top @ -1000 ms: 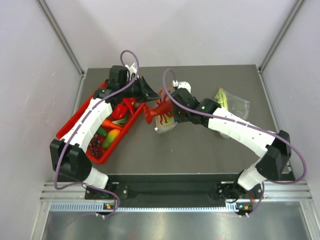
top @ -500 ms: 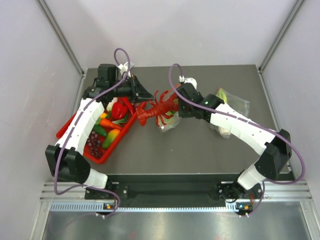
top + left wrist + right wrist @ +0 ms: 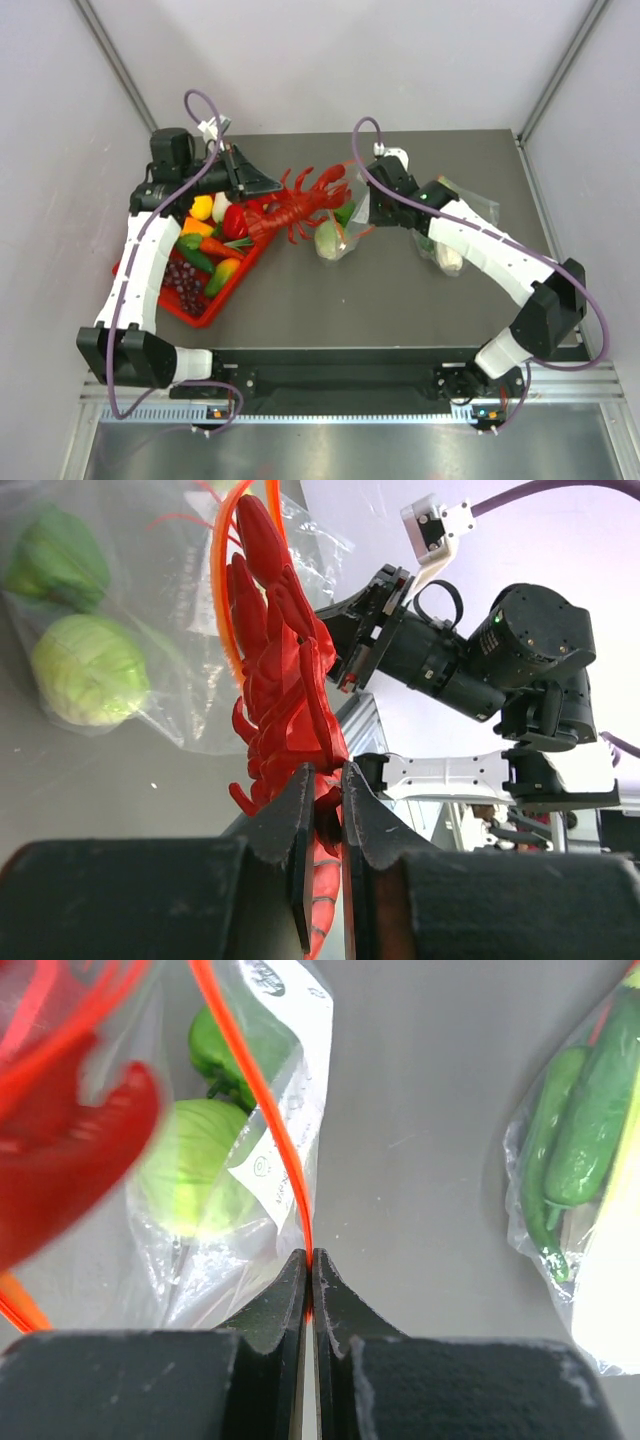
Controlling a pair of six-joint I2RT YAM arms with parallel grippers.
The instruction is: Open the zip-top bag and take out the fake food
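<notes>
red tray (image 3: 197, 318) left of the zip-top bag (image 3: 335, 242), second veggie bag (image 3: 585, 1150) right of it; left fingers (image 3: 290, 830) pinching a red lobster (image 3: 292, 212); right fingers (image 3: 280, 1305) squeezed on the bag's zip strip

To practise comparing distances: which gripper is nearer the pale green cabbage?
Right. The right gripper pinches the bag's red zip strip right beside the cabbage; the left gripper grips the red lobster by a leg, farther off by the red tray.
</notes>
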